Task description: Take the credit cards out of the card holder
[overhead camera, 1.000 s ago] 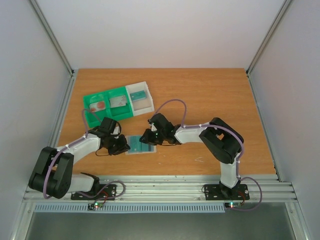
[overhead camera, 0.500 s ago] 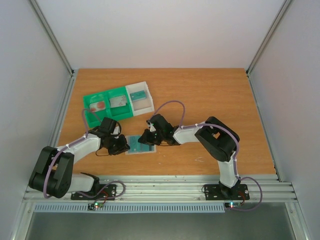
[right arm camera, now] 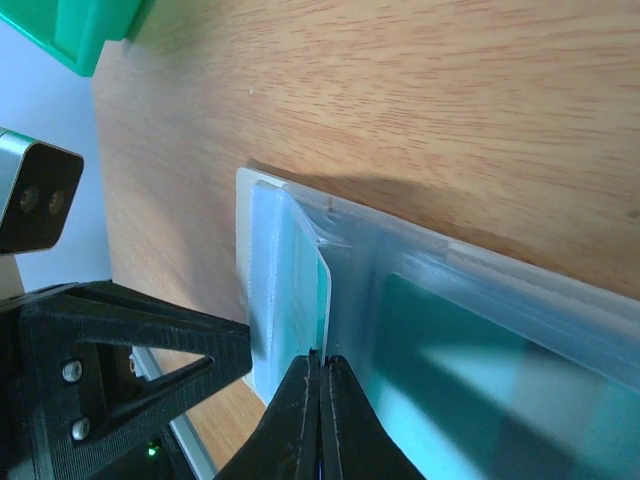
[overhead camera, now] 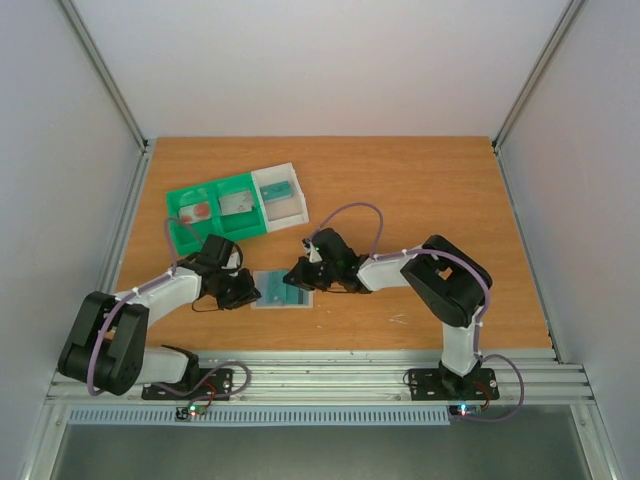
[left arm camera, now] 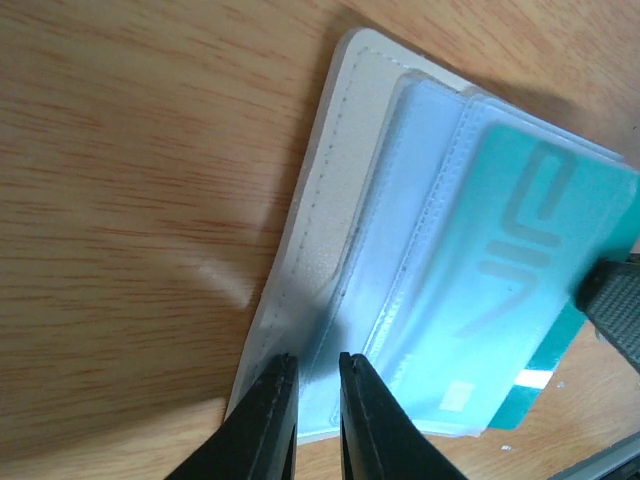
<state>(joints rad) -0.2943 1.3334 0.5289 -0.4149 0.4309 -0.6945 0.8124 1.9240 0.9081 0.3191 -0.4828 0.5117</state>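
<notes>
Card holder [overhead camera: 283, 289] lies open and flat on surface [overhead camera: 420, 190], between both arms. Left pincer [left arm camera: 308, 395] presses down on its left side. Right pincer [right arm camera: 322, 375] pinched closed on teal card [left arm camera: 530, 250], which sits partly out of its pocket.

No word or number can be read anywhere. The teal card [left arm camera: 520, 270] sticking out of the card holder [left arm camera: 330, 200] bears large pale stylised strokes, like a logo, which do not resolve into letters. The red print in the far-left tray [overhead camera: 236, 208] is too small to read.
</notes>
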